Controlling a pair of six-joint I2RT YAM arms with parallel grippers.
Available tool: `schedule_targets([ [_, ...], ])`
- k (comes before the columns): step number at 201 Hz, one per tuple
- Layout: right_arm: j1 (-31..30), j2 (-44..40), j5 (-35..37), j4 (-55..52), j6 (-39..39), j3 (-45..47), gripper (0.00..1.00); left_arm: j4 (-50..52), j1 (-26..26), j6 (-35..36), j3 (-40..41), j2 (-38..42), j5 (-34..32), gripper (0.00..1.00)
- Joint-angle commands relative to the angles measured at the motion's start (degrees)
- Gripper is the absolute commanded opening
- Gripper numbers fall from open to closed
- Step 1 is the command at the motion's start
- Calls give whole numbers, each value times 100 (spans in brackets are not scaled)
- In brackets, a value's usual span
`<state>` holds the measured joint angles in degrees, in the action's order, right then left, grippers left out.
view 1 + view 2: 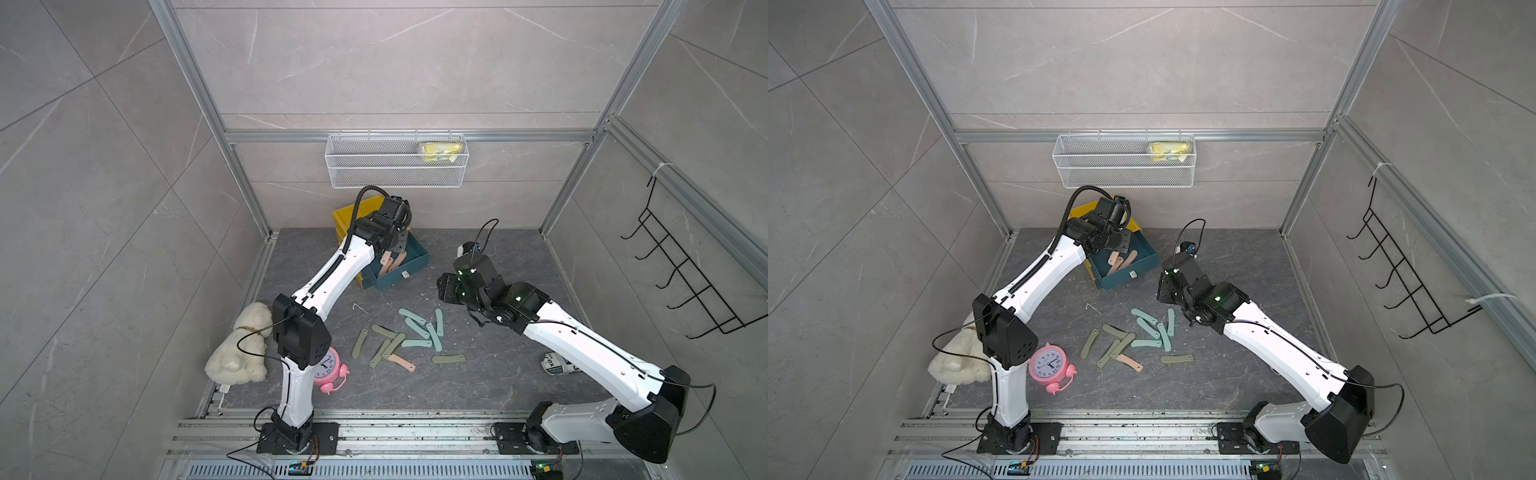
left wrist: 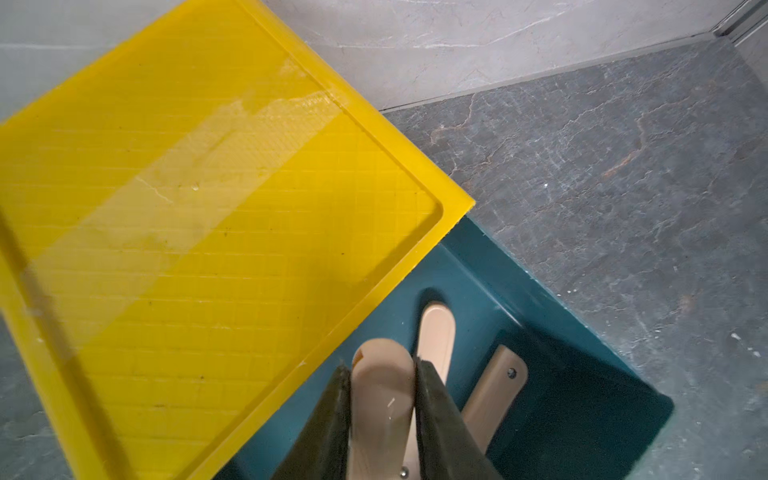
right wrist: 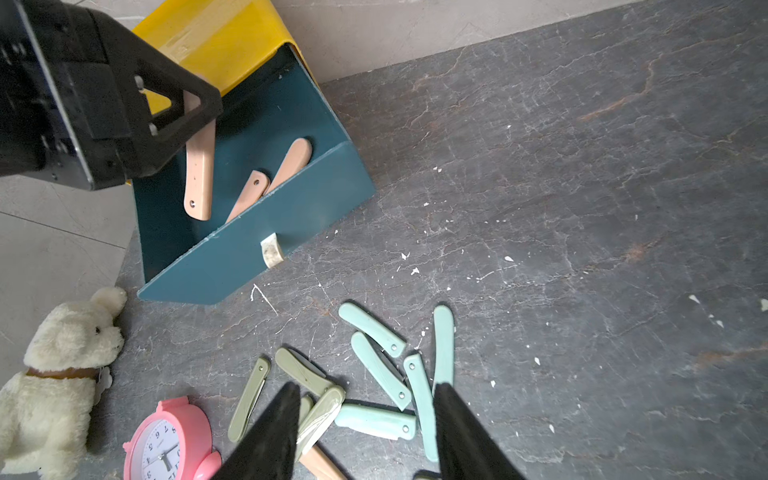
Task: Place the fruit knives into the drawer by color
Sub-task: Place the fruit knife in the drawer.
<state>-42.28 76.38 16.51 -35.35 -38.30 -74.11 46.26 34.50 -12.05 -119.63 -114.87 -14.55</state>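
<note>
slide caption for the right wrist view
Left gripper holds a pink knife over the open drawer; green knives and teal knives lie outside

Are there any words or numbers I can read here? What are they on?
Nothing reads clearly.
Pink alarm clock: dial numbers, too small and tilted.
Crumpled printed paper: black letters, too crumpled to make out.
Yellow packet in the wire basket: print too small.
</note>
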Motion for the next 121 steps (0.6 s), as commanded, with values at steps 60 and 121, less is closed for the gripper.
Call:
schedule_targets([
  [60,27,-144,-98,-90,-85,142,56,-155,30,-169,-44,502,333,68],
  [121,-383,34,-1124,271,412,754,56,-1170,62,-820,2084,2719,962,81],
])
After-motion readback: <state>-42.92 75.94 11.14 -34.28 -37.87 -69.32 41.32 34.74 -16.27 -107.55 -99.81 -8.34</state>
